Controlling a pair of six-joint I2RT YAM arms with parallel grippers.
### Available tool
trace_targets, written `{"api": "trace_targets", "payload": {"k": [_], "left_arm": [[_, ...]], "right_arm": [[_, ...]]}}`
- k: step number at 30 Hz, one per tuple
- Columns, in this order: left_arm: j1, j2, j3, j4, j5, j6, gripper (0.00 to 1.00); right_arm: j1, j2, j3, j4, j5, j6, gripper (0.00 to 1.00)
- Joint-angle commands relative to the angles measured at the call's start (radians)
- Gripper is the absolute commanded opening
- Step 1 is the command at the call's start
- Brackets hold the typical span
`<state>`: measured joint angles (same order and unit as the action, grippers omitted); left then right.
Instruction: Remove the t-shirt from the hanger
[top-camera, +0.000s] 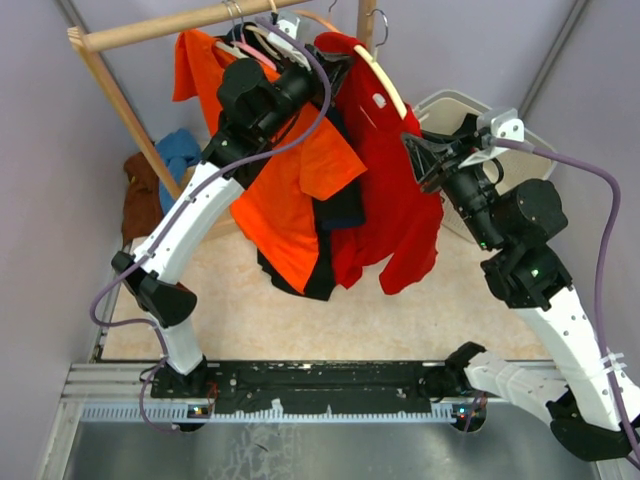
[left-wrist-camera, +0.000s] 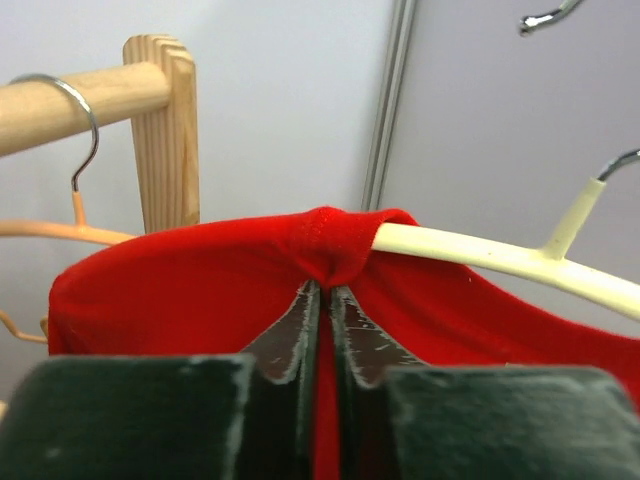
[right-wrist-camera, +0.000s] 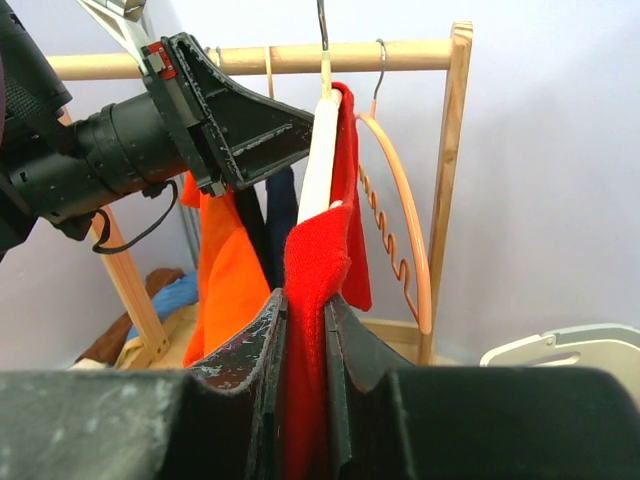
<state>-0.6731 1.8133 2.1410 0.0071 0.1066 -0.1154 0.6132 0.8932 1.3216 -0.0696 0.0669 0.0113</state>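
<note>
Top external: a round wooden rail (top-camera: 170, 25) spans the back of the cell. The red t-shirt (top-camera: 385, 190), soft draping fabric, hangs below the rail's right end on a cream plastic hanger (top-camera: 385, 80), one shoulder bunched up along the hanger arm. An orange shirt (top-camera: 300, 200) and a dark garment (top-camera: 340, 210) hang under the rail to its left, touching it. The left gripper (top-camera: 325, 62) reaches in just under the rail at the top of the red t-shirt; the right gripper (top-camera: 418, 160) meets the shirt's right edge at about the same height. A white plastic bin (top-camera: 455, 105) sits behind the right arm. Left wrist: left gripper (left-wrist-camera: 322, 290) has its jaws pressed nearly together on a fold of the red t-shirt (left-wrist-camera: 180, 290) where the cloth wraps the hanger arm (left-wrist-camera: 470, 255), below the rail (left-wrist-camera: 60, 105). Right wrist: right gripper (right-wrist-camera: 305, 300) is pinched closed on a vertical fold of the red t-shirt (right-wrist-camera: 320, 260), with fabric filling the gap between the jaws. The hanger's hook is free of the rail (right-wrist-camera: 300, 55), and a bare orange wire hanger (right-wrist-camera: 410, 230) hangs on the rail beside it.
</note>
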Motion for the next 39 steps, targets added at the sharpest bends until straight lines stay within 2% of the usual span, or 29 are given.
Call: {"api": "trace_targets", "payload": {"k": [1, 7, 16, 22, 23, 24, 26, 27, 30, 33, 39], "left_arm": [[-0.018, -0.006, 0.014, 0.055, 0.113, -0.019, 0.02], [-0.038, -0.066, -0.051, 0.069, 0.165, -0.006, 0.00], [-0.078, -0.159, -0.123, 0.093, 0.385, -0.043, 0.00], [-0.092, -0.173, -0.103, 0.011, 0.395, -0.069, 0.00], [-0.092, -0.173, -0.095, -0.018, 0.361, -0.061, 0.05], [-0.092, -0.179, -0.091, -0.044, 0.328, -0.045, 0.16], [-0.091, -0.194, -0.096, -0.074, 0.256, -0.016, 0.44], [-0.092, -0.203, -0.101, -0.078, 0.232, -0.003, 0.54], [-0.092, -0.222, -0.107, -0.077, 0.174, 0.030, 0.75], [-0.092, -0.230, -0.110, -0.040, 0.142, 0.074, 0.83], [-0.091, -0.200, -0.110, 0.087, 0.136, 0.197, 0.85]], "right_arm": [[0.007, -0.035, 0.025, 0.142, 0.007, 0.010, 0.00], [0.007, -0.020, 0.021, 0.146, 0.036, 0.018, 0.00], [0.007, 0.034, 0.033, 0.178, 0.060, 0.018, 0.00], [0.007, 0.058, 0.039, 0.189, 0.058, 0.024, 0.00], [0.006, 0.059, 0.042, 0.187, 0.058, 0.024, 0.00], [0.006, 0.061, 0.041, 0.186, 0.060, 0.025, 0.00], [0.007, 0.062, 0.041, 0.184, 0.061, 0.023, 0.00], [0.007, 0.062, 0.040, 0.181, 0.062, 0.021, 0.00], [0.007, 0.064, 0.037, 0.178, 0.062, 0.014, 0.00], [0.007, 0.062, 0.034, 0.175, 0.057, 0.010, 0.00], [0.007, 0.057, 0.023, 0.168, 0.027, 0.010, 0.00]]}}
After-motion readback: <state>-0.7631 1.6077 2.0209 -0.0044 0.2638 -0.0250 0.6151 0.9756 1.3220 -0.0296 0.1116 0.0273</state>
